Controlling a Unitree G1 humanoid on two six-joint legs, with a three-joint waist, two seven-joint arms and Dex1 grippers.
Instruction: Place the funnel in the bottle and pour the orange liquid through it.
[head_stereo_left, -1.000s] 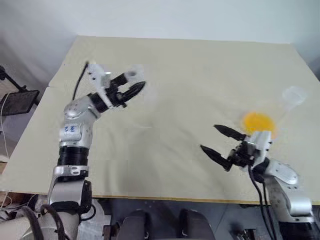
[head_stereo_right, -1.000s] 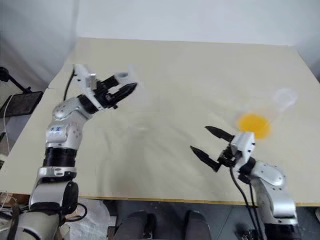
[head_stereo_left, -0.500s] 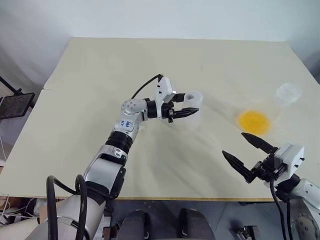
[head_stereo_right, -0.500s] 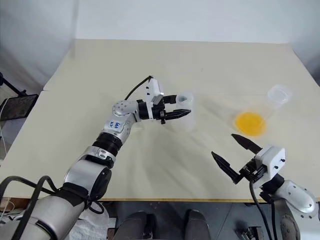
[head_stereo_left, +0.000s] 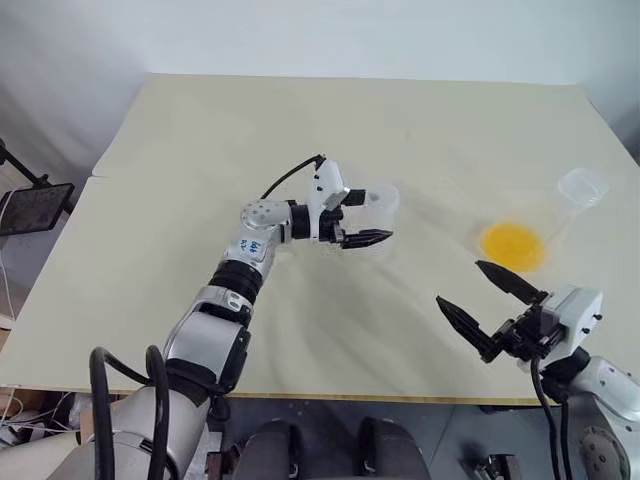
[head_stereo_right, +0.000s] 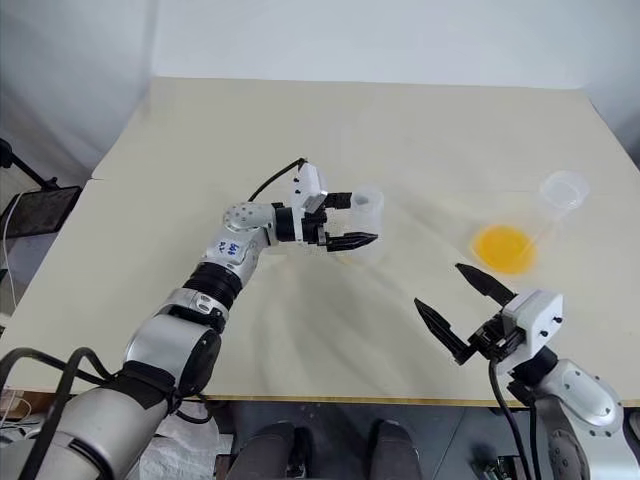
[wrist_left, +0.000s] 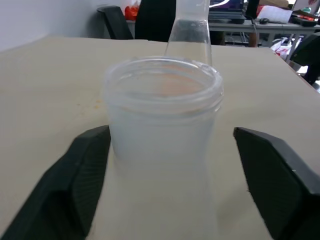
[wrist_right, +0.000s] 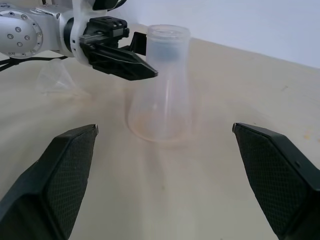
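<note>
Bottle (wrist_right: 162, 85) upright between spread left gripper (head_stereo_left: 366, 218) fingers; right gripper (head_stereo_left: 490, 305) spread, apart.

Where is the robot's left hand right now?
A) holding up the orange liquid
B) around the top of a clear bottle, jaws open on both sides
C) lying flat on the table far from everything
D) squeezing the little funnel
B: the left gripper has its black jaws spread on either side of the clear bottle near its neck, with gaps showing, so it is not squeezing it.

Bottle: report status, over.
Left gripper open astride bottle neck. Right gripper open, empty. Funnel on table, not in bottle. Bottle mouth unobstructed.
</note>
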